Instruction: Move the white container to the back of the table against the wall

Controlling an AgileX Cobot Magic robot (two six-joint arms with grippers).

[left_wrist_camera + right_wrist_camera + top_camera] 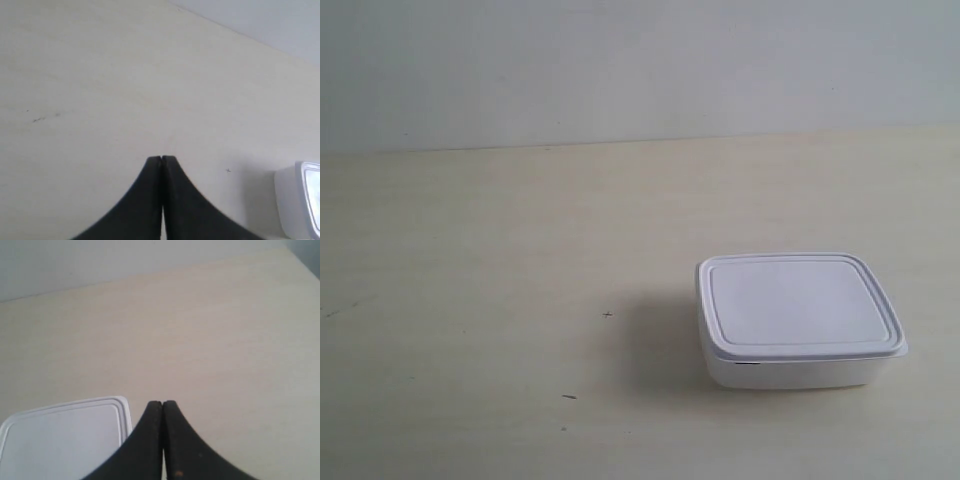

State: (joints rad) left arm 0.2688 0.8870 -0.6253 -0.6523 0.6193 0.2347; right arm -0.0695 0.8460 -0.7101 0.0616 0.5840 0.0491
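The white container (798,318), a shallow box with a rimmed lid, rests on the cream table (500,260) toward the front right of the exterior view, well short of the pale wall (620,60). Neither arm shows in the exterior view. In the left wrist view my left gripper (161,159) is shut and empty above bare tabletop, with a corner of the container (300,202) off to one side. In the right wrist view my right gripper (163,403) is shut and empty, close beside the container's lid (65,437).
A few tiny dark specks (608,315) mark the table. Bare tabletop stretches between the container and the wall's foot (620,142). A table edge shows in the right wrist view's far corner (305,260).
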